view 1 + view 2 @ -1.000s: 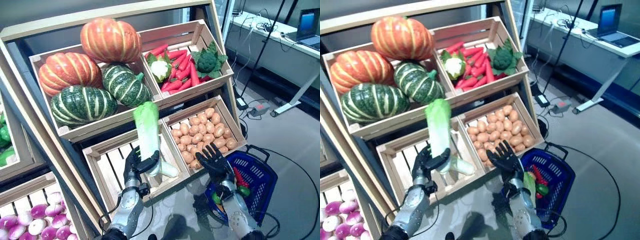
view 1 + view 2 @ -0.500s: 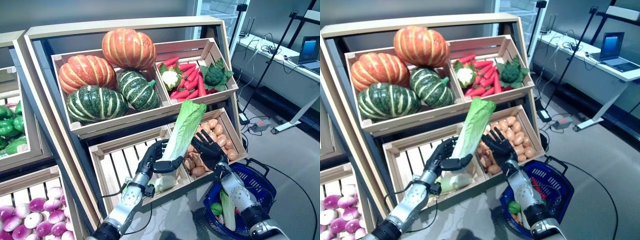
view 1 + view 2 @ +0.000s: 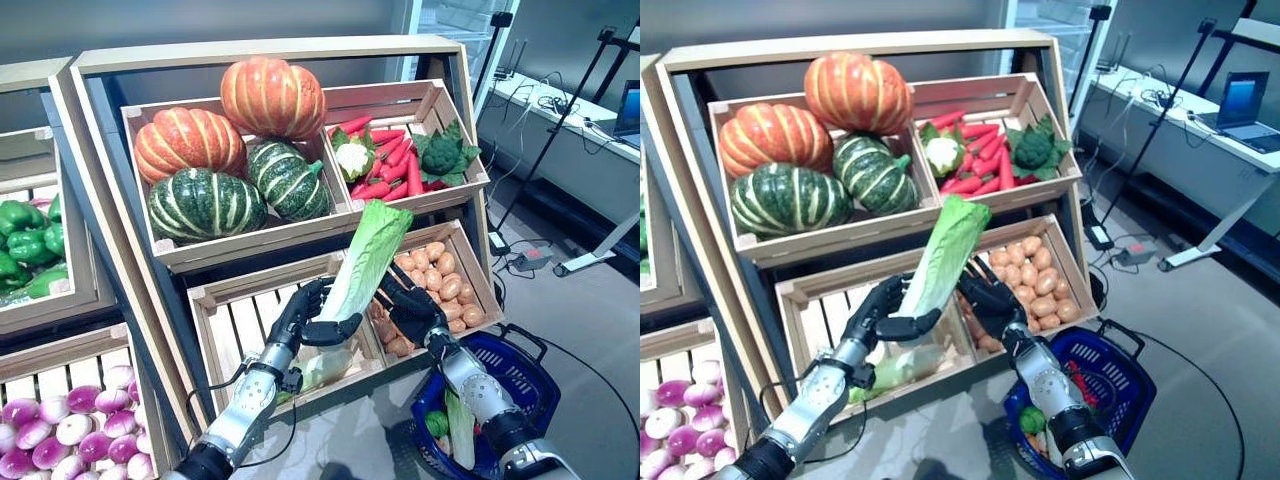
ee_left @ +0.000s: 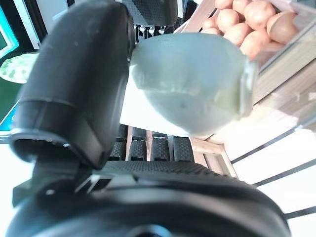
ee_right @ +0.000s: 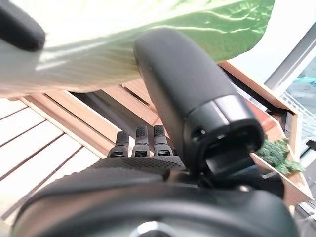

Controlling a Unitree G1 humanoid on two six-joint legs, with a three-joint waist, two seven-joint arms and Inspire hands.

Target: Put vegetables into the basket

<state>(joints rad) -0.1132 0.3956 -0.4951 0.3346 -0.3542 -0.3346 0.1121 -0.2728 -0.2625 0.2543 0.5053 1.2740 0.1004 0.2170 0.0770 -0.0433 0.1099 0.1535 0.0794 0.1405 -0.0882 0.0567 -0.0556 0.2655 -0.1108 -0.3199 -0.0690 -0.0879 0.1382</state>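
Note:
A long green cabbage (image 3: 365, 255) leans to the right in front of the lower crates. My left hand (image 3: 308, 318) is shut on its pale stalk, thumb across the front; the left wrist view shows the stalk's cut end (image 4: 192, 89) against the thumb. My right hand (image 3: 408, 306) stands open just right of the cabbage, fingers spread, with its thumb (image 5: 192, 98) against the leaf (image 5: 123, 29). The blue basket (image 3: 530, 352) sits on the floor at lower right, under my right forearm, with a cabbage (image 3: 458, 428) and a green pepper (image 3: 437, 422) inside.
One more pale cabbage (image 3: 325, 368) lies in the slatted crate (image 3: 235, 325) behind my left hand. Potatoes (image 3: 440, 285) fill the crate to its right. Above are pumpkins (image 3: 230, 150), red peppers (image 3: 390, 165) and broccoli (image 3: 445, 155). Green peppers (image 3: 25, 240) and turnips (image 3: 60, 435) lie at left.
The camera has shifted. The cabbage has tipped from upright to leaning right. My right hand has risen from over the basket to beside the cabbage.

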